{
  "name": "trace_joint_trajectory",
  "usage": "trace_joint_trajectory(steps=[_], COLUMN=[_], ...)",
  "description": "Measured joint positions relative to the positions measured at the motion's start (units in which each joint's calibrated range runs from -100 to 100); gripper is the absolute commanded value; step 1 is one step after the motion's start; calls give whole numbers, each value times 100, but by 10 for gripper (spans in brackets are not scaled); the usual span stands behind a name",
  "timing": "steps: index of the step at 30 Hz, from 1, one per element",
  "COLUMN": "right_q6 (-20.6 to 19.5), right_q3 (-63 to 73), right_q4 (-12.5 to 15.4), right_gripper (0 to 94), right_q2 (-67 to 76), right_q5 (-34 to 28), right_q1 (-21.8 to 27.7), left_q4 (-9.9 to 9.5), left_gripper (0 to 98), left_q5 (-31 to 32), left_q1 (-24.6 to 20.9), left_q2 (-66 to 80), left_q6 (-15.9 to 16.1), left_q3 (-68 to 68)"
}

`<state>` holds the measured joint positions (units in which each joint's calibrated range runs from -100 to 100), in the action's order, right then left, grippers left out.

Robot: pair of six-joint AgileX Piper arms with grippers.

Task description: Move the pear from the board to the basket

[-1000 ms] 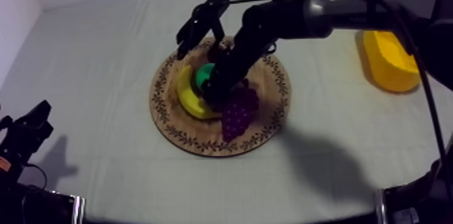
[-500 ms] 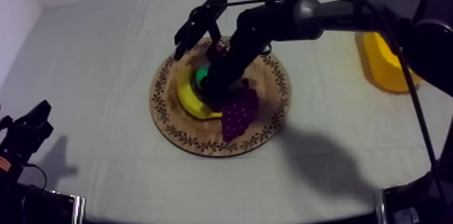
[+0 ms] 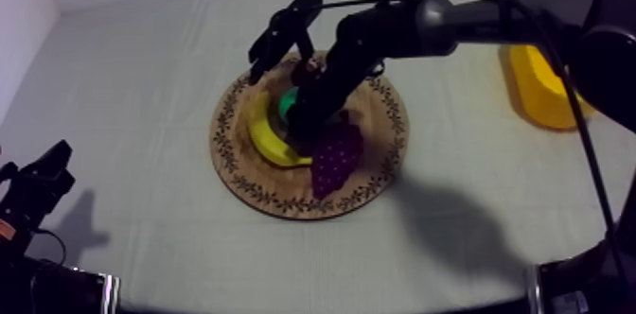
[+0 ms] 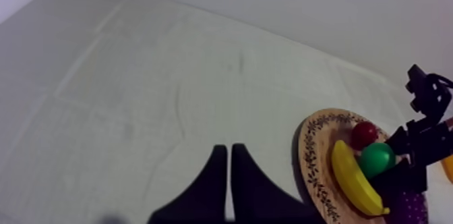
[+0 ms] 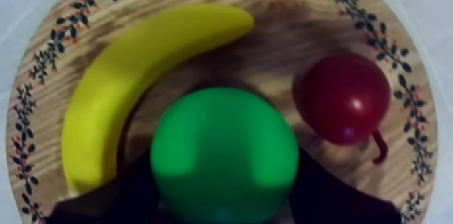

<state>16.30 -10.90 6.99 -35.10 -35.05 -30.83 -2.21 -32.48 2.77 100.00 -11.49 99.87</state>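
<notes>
The green pear (image 3: 286,103) lies on the round wooden board (image 3: 379,171), between the banana (image 3: 265,138) and the grapes (image 3: 336,152). My right gripper (image 3: 295,119) reaches down onto the board from the upper right. In the right wrist view its black fingers (image 5: 114,196) press against both sides of the pear (image 5: 224,152), which rests on the board (image 5: 283,31). The banana (image 5: 128,85) curves round one side and a small red fruit (image 5: 342,98) sits at the other. My left gripper (image 3: 43,181) rests low at the table's left, its fingers (image 4: 217,173) together as a narrow wedge.
The yellow basket (image 3: 544,86) stands at the table's far right, well apart from the board. From the left wrist, the board (image 4: 317,166) shows with the banana (image 4: 354,186), pear (image 4: 376,159) and red fruit (image 4: 365,134). Bare cloth lies between board and basket.
The right arm dropped a little onto the pear a second ago and has held almost still since. The fruit and the left arm have not moved.
</notes>
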Motion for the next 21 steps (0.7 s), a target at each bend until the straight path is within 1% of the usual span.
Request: trace_joint_trajectory(steps=[5,12,16,19,21], right_q6=[-66,-309,-634,-924,-1169], right_q3=[-180,-472,-348,-137,-26], right_q4=[-72,-368,-699,-1035,-1321], right_gripper=[428,411,400,396,393], right_q2=[503,1689,2442,2932,3212], right_q5=[301,758,917,909,885], right_q1=[68,428,744,1050,1292], left_q4=[0,0,0,0,0], left_gripper=[1,1,1,1,1], left_q5=[0,0,0,0,0], left_q1=[0,0,0,0,0], left_q2=[0,0,0,0,0], left_q6=[0,0,0,0,0], left_q3=[0,0,0,0,0])
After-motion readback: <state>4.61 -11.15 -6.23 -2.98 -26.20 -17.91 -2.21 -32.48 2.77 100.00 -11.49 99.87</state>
